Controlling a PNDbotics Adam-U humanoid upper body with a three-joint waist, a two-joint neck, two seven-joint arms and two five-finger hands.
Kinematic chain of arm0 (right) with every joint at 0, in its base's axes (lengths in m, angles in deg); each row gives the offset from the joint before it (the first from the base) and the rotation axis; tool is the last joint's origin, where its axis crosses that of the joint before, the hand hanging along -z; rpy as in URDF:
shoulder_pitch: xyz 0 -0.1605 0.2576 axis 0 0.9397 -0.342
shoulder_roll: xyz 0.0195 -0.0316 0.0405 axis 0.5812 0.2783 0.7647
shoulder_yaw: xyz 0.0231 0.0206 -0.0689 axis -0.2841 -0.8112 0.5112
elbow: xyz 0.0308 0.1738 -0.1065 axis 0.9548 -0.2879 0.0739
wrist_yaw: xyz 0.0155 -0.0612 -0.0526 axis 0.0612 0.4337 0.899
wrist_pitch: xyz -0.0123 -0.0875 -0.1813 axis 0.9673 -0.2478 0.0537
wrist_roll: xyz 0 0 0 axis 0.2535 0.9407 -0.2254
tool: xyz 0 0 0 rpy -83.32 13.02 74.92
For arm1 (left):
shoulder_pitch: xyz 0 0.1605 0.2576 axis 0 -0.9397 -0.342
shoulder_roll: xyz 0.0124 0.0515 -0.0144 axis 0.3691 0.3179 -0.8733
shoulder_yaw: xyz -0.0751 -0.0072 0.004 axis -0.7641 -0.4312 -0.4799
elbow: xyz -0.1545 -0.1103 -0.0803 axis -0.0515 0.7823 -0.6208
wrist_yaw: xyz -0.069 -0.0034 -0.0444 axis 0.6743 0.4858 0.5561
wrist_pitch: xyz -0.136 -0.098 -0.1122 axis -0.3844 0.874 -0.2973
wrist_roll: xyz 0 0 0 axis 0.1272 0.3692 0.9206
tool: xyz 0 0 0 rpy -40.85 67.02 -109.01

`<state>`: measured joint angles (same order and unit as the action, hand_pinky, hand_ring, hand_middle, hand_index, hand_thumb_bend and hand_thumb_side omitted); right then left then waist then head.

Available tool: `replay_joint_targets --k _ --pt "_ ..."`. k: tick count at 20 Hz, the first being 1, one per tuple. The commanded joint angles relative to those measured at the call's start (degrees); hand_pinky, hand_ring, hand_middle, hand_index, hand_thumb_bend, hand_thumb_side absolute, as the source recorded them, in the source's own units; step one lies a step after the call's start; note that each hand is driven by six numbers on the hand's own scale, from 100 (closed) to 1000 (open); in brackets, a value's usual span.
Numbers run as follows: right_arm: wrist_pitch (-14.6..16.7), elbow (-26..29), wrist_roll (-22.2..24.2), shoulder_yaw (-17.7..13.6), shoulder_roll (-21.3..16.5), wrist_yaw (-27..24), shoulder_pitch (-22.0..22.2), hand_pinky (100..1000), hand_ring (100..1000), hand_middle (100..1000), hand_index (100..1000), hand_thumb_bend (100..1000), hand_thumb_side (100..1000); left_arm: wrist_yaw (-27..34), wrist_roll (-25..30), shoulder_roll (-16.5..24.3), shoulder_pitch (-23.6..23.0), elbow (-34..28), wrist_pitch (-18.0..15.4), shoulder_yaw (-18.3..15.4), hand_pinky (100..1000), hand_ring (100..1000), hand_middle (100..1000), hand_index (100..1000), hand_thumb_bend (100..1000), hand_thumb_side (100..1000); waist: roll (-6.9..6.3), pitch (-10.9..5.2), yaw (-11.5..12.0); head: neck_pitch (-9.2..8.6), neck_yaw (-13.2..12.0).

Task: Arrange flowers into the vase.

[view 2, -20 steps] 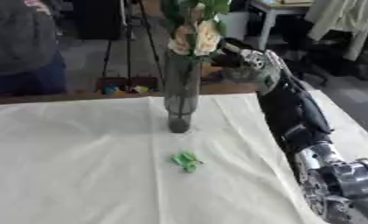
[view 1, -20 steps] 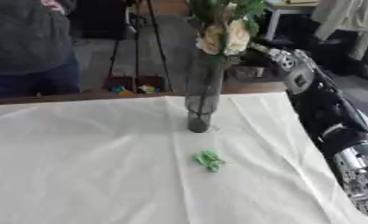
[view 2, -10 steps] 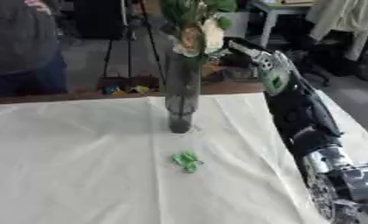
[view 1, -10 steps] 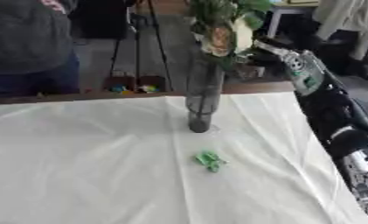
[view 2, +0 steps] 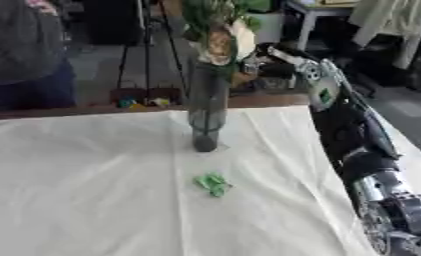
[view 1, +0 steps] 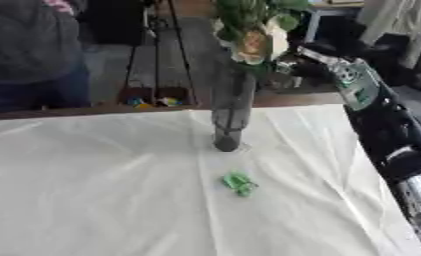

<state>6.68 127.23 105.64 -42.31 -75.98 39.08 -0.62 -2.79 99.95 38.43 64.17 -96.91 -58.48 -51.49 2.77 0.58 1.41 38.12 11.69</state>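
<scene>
white tablecloth (view 1: 91, 190) over the table, wrinkled. nearest item: small green leafy scrap (view 1: 239, 183), lying loose on the cloth, just in front of the vase. behind it: tall dark glass vase (view 1: 232, 117), upright, near the far table edge. cream flower (view 1: 257, 45) and green leaves (view 1: 248, 12) standing in its mouth. my right hand (view 2: 279, 64), raised beside the blooms at the vase top; fingers blurred, cannot tell whether curled or straight.

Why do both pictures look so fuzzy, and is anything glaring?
Left eye view: soft all over, the flowers and right hand smeared; the white cloth is bright, without hard shadows. Right eye view: equally blurred; the vase looks dark.
</scene>
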Motion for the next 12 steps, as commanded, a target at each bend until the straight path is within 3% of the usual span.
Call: replay_joint_targets --k 1,12 --pt "0.2 2.1 -0.1 -0.3 -3.0 -1.4 -0.4 1000 966 941 919 684 896 -0.3 -0.1 0.9 0.1 -0.7 -0.1 -0.6 557 412 308 583 640 1000 -0.21 -0.41 -0.2 -0.34 -0.1" --pt "0.0 4.7 -0.4 -1.1 -6.2 -4.2 3.2 1000 963 935 913 680 891 -0.2 -0.3 0.9 0.0 -0.8 -0.3 -0.8 558 411 309 583 646 999 -0.21 -0.38 -0.5 -0.45 -0.2"
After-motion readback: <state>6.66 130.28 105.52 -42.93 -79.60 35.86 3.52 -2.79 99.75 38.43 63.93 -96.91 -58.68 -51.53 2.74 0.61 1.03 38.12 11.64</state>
